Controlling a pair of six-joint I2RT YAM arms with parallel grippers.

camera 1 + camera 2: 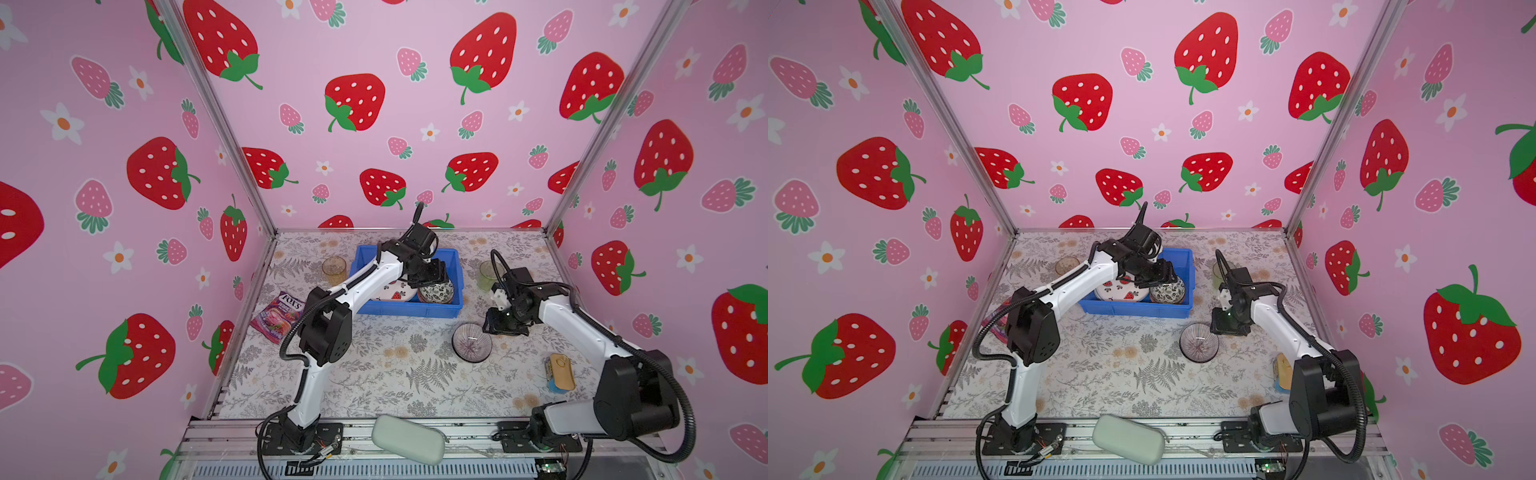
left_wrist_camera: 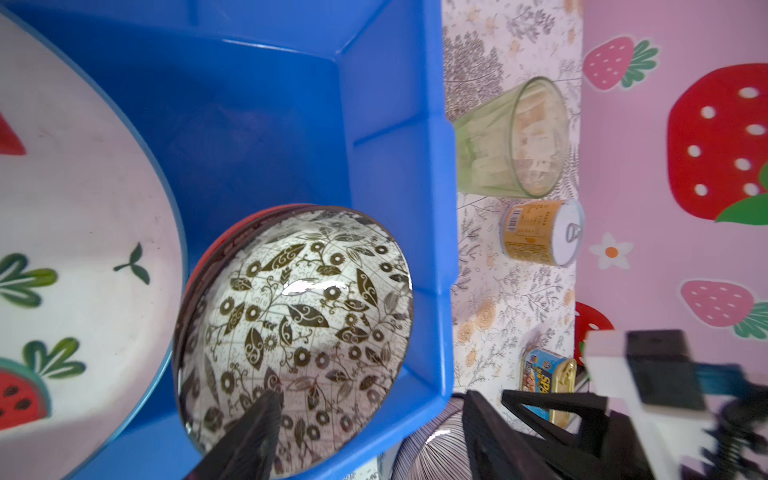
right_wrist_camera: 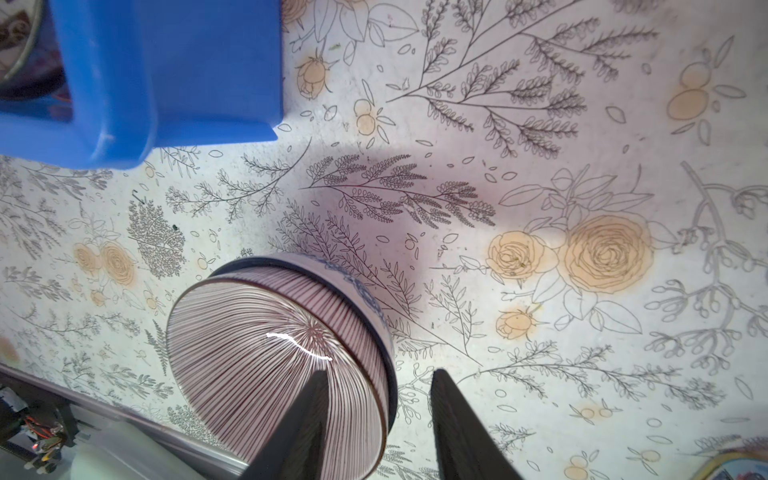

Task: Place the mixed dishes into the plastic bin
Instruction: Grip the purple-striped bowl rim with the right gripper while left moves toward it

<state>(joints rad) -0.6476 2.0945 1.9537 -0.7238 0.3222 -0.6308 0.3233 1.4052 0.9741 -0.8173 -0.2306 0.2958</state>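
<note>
The blue plastic bin (image 1: 409, 311) (image 1: 1133, 309) (image 2: 386, 166) (image 3: 166, 62) holds a watermelon plate (image 1: 392, 293) (image 1: 1121, 293) (image 2: 83, 208) and a black-white bowl (image 1: 436, 293) (image 1: 1167, 293) (image 2: 299, 311) nested in an orange-rimmed bowl (image 2: 232, 232). My left gripper (image 1: 432, 274) (image 1: 1163, 272) (image 2: 370, 397) hangs open over that bowl, holding nothing. A striped bowl (image 1: 471, 343) (image 1: 1199, 343) (image 3: 270, 353) sits on the table. My right gripper (image 1: 488, 328) (image 1: 1217, 326) (image 3: 380, 374) straddles its rim, jaws apart. An amber tumbler (image 1: 333, 269) (image 1: 1066, 264) and a green tumbler (image 1: 488, 274) (image 1: 1217, 274) (image 2: 511, 137) flank the bin.
A purple candy bag (image 1: 278, 316) (image 1: 994, 328) lies left of the bin. A grey-green pouch (image 1: 409, 438) (image 1: 1127, 438) rests on the front rail. A flat tin (image 1: 561, 372) (image 1: 1283, 370) (image 2: 544, 378) lies at the right, and a round can (image 2: 540, 232) stands near the green tumbler.
</note>
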